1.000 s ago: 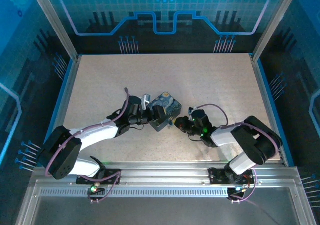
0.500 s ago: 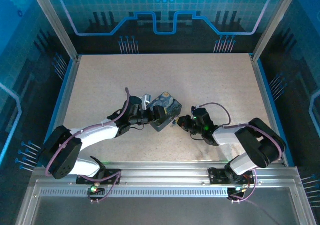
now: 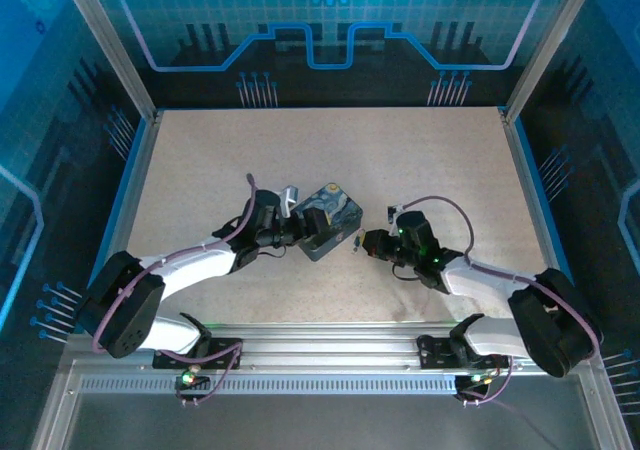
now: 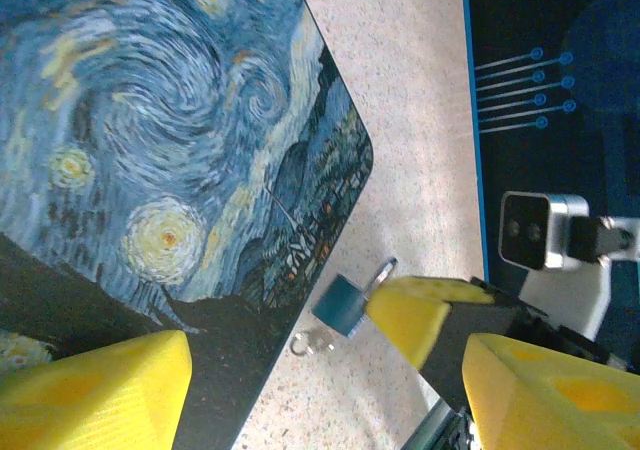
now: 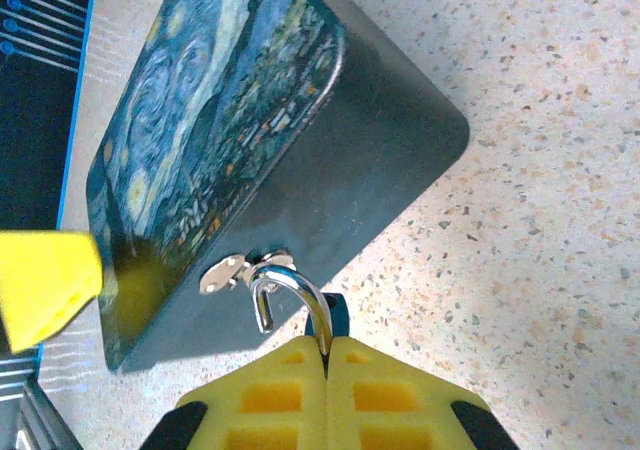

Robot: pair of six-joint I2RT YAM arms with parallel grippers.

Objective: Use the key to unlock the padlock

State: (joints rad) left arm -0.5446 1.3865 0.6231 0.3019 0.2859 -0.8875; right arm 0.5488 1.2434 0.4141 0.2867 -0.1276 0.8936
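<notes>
Right gripper [image 5: 326,358]: clenched, pads pressed together on the small blue-bodied metal padlock [image 4: 338,306] with its silvery shackle.
Padlock place: held clear of the silvery hasp [image 5: 228,272], at 4 o'clock of the blue swirl-painted rectangular tin [image 3: 330,218] seen from overhead.
Key: a thin silvery sliver [image 4: 382,268] at the body's 1 o'clock in the left wrist view is the padlock's shackle; I cannot see the key.
Left gripper [image 4: 325,375]: spread wide about the tin's corner, not clamping.
Risk: a tug or twist would likely move only the padlock, which is free of the tin.
</notes>
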